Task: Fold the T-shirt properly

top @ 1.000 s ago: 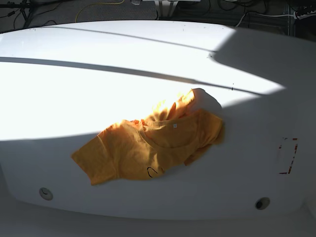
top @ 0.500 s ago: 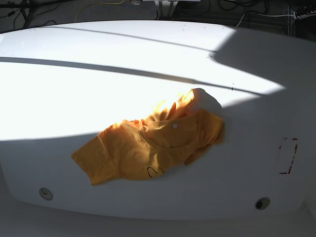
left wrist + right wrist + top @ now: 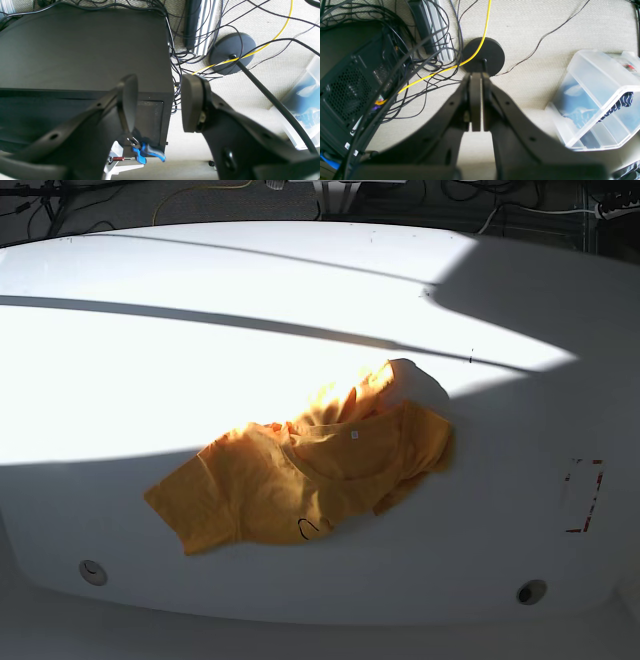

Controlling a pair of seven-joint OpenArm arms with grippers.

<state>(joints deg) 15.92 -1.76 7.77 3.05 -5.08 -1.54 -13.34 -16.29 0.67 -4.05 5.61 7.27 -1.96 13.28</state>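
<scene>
The orange-yellow T-shirt (image 3: 305, 475) lies crumpled near the middle of the white table (image 3: 150, 370), partly in sunlight, with a small white neck tag and a black line drawing near its front hem. Neither arm shows in the base view. In the left wrist view my left gripper (image 3: 158, 102) is open with nothing between its fingers, pointing at the floor beside a black box. In the right wrist view my right gripper (image 3: 476, 100) is shut with its pads pressed together on nothing, above the carpet.
A red-marked rectangle (image 3: 583, 495) is on the table's right. Off the table lie a black computer case (image 3: 347, 85), tangled cables with a yellow one (image 3: 470, 56), a round black stand base (image 3: 231, 52) and a clear plastic bin (image 3: 597, 100).
</scene>
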